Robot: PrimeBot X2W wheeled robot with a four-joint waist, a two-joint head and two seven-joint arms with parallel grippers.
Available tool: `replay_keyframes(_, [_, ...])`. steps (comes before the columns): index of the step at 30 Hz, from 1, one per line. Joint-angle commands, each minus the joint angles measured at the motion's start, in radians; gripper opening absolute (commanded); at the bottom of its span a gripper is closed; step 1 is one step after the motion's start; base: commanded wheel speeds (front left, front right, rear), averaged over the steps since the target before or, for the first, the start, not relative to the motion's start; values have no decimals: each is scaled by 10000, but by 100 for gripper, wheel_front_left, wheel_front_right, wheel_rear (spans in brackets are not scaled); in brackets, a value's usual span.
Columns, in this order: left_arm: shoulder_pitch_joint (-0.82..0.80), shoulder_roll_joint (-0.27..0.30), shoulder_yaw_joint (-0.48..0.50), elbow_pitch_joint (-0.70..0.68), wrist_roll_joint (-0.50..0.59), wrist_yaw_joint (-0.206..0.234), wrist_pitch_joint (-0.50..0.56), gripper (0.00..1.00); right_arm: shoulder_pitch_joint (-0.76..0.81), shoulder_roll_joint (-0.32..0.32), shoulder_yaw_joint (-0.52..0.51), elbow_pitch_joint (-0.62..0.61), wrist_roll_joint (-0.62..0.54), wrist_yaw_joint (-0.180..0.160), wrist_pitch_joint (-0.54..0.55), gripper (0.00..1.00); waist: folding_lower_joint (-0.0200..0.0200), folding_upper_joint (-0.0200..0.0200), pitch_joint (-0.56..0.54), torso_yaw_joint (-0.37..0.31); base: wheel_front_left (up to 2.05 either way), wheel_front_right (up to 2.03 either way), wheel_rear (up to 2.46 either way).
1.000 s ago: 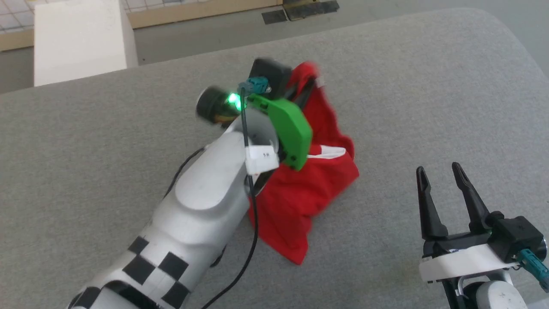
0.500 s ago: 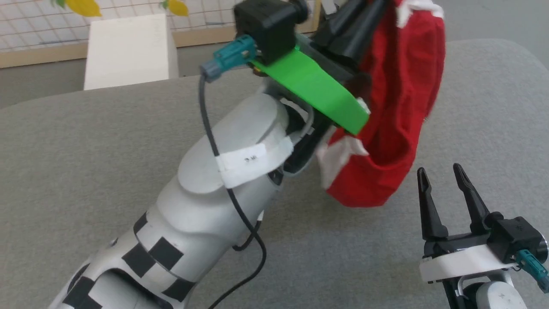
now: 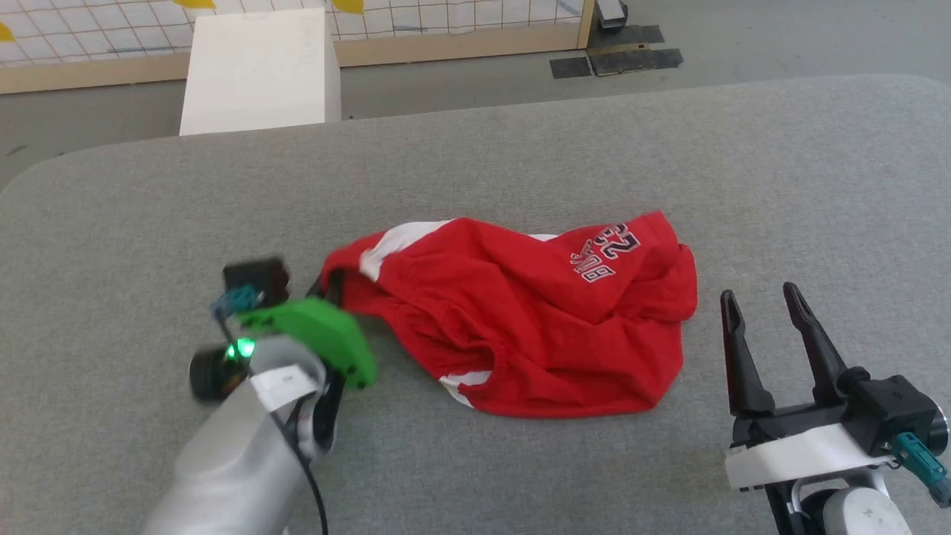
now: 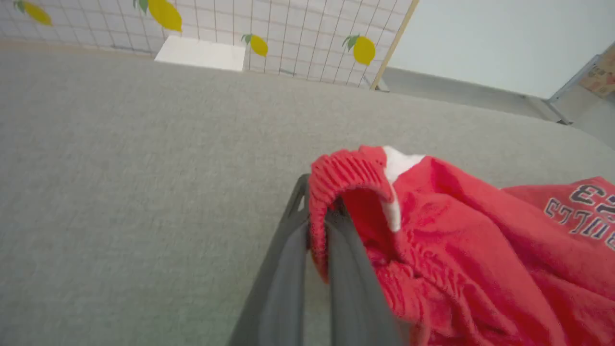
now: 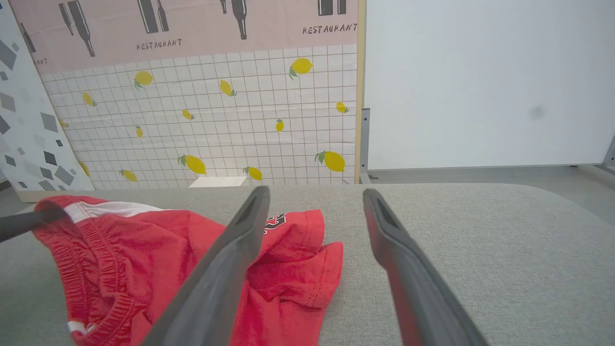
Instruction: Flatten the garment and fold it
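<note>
Left tool (image 4: 318,211) pinched tight on the elastic waistband of the garment (image 3: 535,319), right tool (image 3: 758,291) spread wide and empty near its far edge, garment lying rumpled mid grey padded surface (image 3: 520,163), white box (image 3: 260,70) and lemon-patterned wall (image 5: 230,120) beyond

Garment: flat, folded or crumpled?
Crumpled: the garment lies loosely spread, wrinkled and bunched, waistband corner pinched by the left gripper.

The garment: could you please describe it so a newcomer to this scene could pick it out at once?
On the broad grey table, look mid-surface. The garment lies crumpled there, its elastic edge pinched by the left end effector. Bright red cloth, white trim and a printed 23 set it apart from the grey around it.
</note>
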Motion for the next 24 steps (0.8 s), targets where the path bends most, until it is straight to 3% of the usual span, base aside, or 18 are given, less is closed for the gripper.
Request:
replay_keyframes(1, [311,78,98,207,-255,78,176,69,47,5,31,2,-107,-15,-49,100,0,0,-15,48,0,0,0])
replay_keyframes(2, [451,107,149,312,-380,65,270,100,47,5,48,17,-119,-15,-49,100,0,0,-33,62,0,0,0])
replay_keyframes(10, [1822,418,-11,-17,-691,-538,295,100,202,5,39,125,-223,-15,-49,100,0,0,-511,165,0,0,0])
replay_keyframes(14, [2371,552,-50,-1224,-273,-578,-364,100,385,5,-45,124,-268,-15,-49,100,0,0,-749,294,0,0,0])
replay_keyframes(19, [2607,333,-541,-2761,482,-637,-530,100,541,5,-29,95,-277,-15,-49,100,0,0,-871,436,0,0,0])
replay_keyframes(24, [2155,-4,-1389,-2861,698,-768,674,100,517,5,76,69,-280,-15,-49,100,0,0,-817,296,0,0,0])
